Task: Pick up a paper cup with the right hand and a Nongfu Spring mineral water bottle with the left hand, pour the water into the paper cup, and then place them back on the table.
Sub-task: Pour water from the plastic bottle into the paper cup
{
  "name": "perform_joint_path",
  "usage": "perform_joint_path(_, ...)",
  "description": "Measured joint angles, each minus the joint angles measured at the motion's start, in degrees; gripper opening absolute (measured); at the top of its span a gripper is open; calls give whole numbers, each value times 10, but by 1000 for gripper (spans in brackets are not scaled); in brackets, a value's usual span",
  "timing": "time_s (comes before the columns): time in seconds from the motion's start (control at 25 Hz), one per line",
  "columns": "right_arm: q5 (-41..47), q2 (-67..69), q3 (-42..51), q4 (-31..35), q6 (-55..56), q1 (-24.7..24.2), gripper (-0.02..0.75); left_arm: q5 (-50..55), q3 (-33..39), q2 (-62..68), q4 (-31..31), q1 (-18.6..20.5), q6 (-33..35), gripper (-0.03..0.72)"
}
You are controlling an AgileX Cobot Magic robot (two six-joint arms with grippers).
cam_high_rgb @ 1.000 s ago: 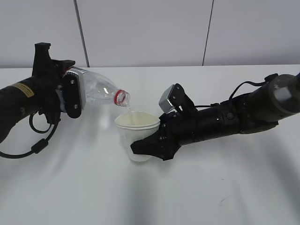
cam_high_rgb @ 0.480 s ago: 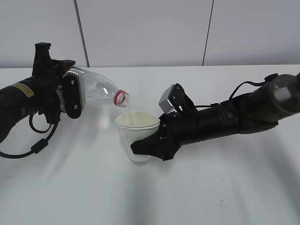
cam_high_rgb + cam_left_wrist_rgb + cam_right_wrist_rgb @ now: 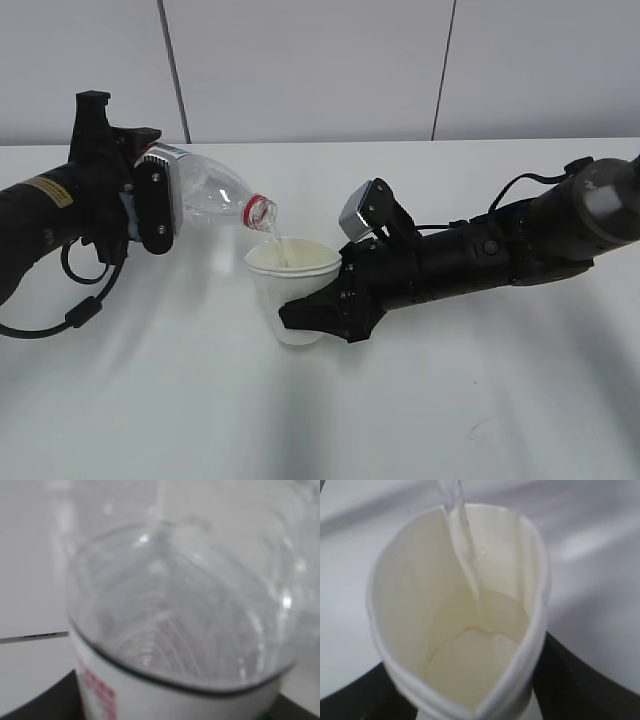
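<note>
The paper cup (image 3: 293,290) is the ref point; it sits near mid-desk (image 3: 420,420), whether its base touches the white top can't be told from the ext. view. The right hand (image 3: 318,312) comes in from the cup's right side, black fingers clenched on the cup wall, squeezing the rim into a pointed oval, seen clearly in the R wrist view (image 3: 465,615). A silver-grey box (image 3: 357,211) sits on that arm, just up & right of the cup.

The Nongfu Spring mineral water bottle (image 3: 210,195) is tipped almost flat, up & left of the cup, its red neck ring above the rim's left part. A thin stream of water (image 3: 465,555) falls from its mouth into the cup; a shallow pool covers the bottom. The left hand (image 3: 150,200), further left of the cup, has its fingers clamped on the bottle's base end. L wrist view: bottle (image 3: 190,620) fills the frame, blurry, w/ red label print low down.
</note>
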Motion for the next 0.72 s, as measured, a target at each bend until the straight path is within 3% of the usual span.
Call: perform_joint_path(0.72, 0, 0, 0, 0, 0, 0, 471, 0, 0, 0, 0, 0, 0, 389)
